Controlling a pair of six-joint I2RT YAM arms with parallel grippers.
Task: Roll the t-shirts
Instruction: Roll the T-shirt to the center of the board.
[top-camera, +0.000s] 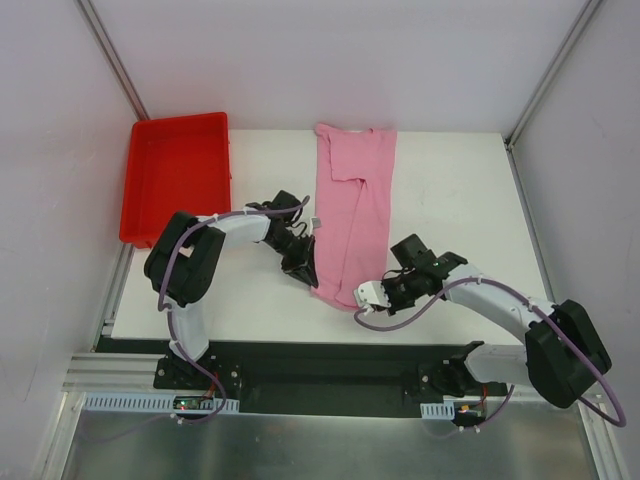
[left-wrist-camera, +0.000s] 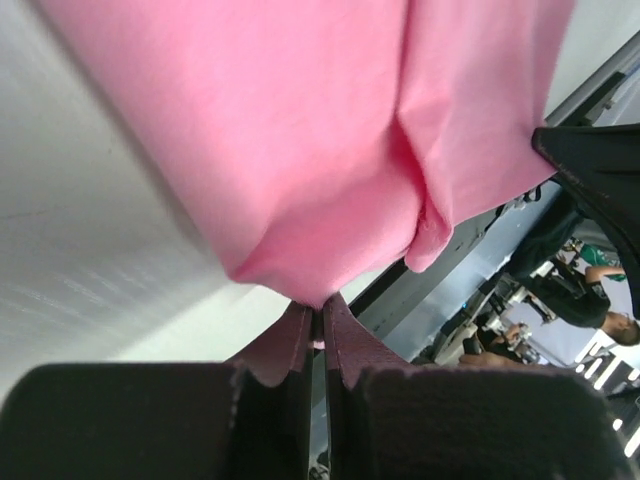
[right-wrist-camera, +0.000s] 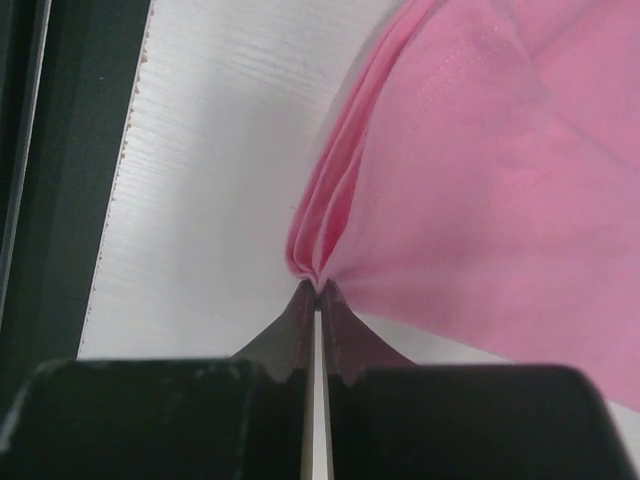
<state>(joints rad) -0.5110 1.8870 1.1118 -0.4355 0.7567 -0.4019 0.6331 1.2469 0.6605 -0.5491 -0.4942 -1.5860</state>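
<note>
Both grippers are clenched on cloth. The left gripper pinches a small tuck at the near-left corner of the pink t-shirt. The right gripper bites the near-right corner, where several stacked layers fan out from its tips. The t-shirt lies on the white table, folded lengthwise into a long narrow strip. It runs from the far edge down toward my arms, to the right of the red tray and apart from it.

I judge this shirt to be light and thoroughly limp, thin cotton with no stiffness of its own, so it will sag between my two grips and follow wherever the corners go. The folded layers look free to slide over one another. A shallow pinch might carry only the upper plies and leave the rest on the table. These two near corners seem to me the right hold for starting a roll. I would want every layer in each bite, with even tension across the hem so the strip does not skew.
</note>
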